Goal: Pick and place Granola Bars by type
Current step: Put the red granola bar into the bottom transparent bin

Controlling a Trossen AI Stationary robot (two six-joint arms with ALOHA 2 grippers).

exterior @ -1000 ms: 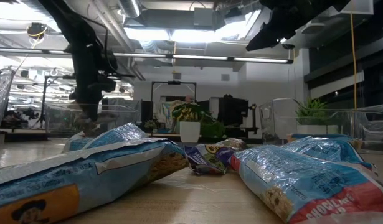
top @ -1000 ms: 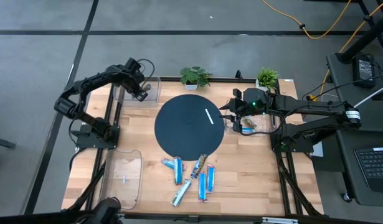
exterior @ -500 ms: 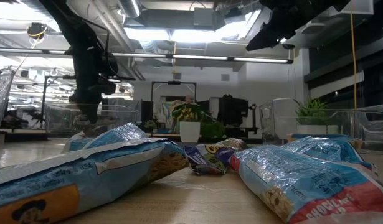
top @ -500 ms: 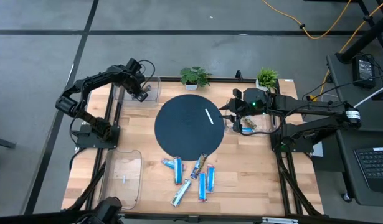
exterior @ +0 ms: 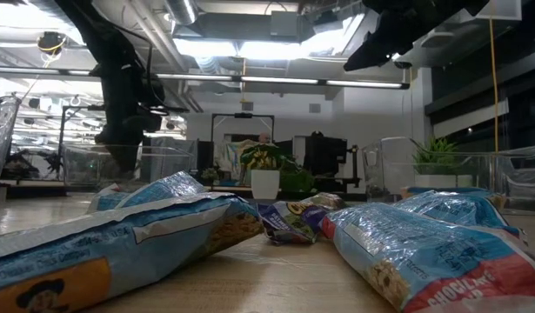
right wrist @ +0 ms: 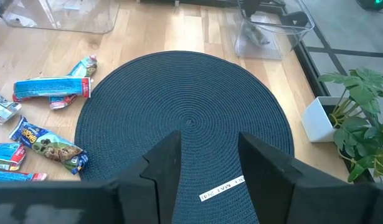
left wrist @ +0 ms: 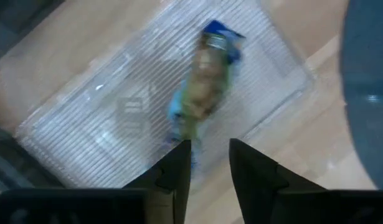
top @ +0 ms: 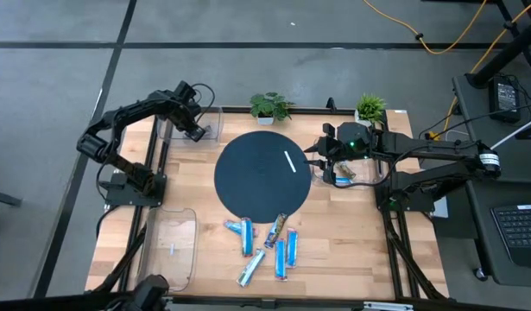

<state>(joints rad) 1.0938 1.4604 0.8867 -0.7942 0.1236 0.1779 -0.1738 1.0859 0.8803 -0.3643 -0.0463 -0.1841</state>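
My left gripper (top: 196, 131) hangs open over the clear bin (top: 206, 125) at the table's far left corner. In the left wrist view a blue and brown granola bar (left wrist: 207, 81) lies on this bin's ribbed floor (left wrist: 116, 106), below the spread fingers (left wrist: 210, 168). My right gripper (top: 319, 161) waits open over the right edge of the round dark mat (top: 261, 175), beside the right bin (top: 362, 168), which holds two bars (top: 343, 176). Several mostly blue bars (top: 265, 246) lie flat on the wood near the table's near edge; they fill the low view (exterior: 145, 235).
A third clear bin (top: 174, 246) sits at the near left. Two potted plants (top: 269, 105) (top: 369, 107) stand along the far edge. A white label (top: 290, 161) lies on the mat. Bare wood shows on either side of the bars.
In the low view my left gripper has kept its height above the far left bin. The right arm and the bars near the table's near edge have kept still.
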